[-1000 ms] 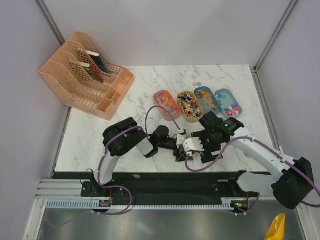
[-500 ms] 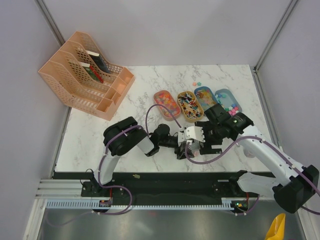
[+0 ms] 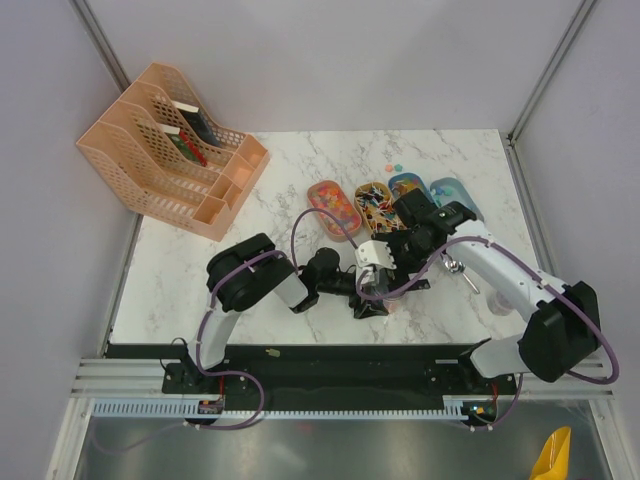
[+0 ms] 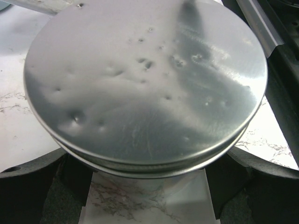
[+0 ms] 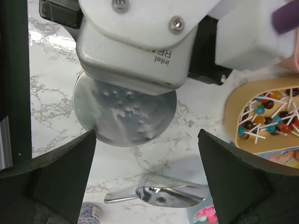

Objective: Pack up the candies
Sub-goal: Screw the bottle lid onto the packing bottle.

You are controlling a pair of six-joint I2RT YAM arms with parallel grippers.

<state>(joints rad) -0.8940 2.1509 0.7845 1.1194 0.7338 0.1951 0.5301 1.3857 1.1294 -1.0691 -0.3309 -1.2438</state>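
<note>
Left tool pinches the grey-lidded jar by its sides, right tool hangs spread wide and empty above the jar, candies sit in oval trays on the desk beyond the jar.

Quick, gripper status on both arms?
Left gripper: closed on the jar.
Right gripper: open, empty, above the jar.

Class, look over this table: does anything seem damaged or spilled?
The lid of the jar is pitted with small dents. A few candies lie loose on the table, towards its far edge.
</note>
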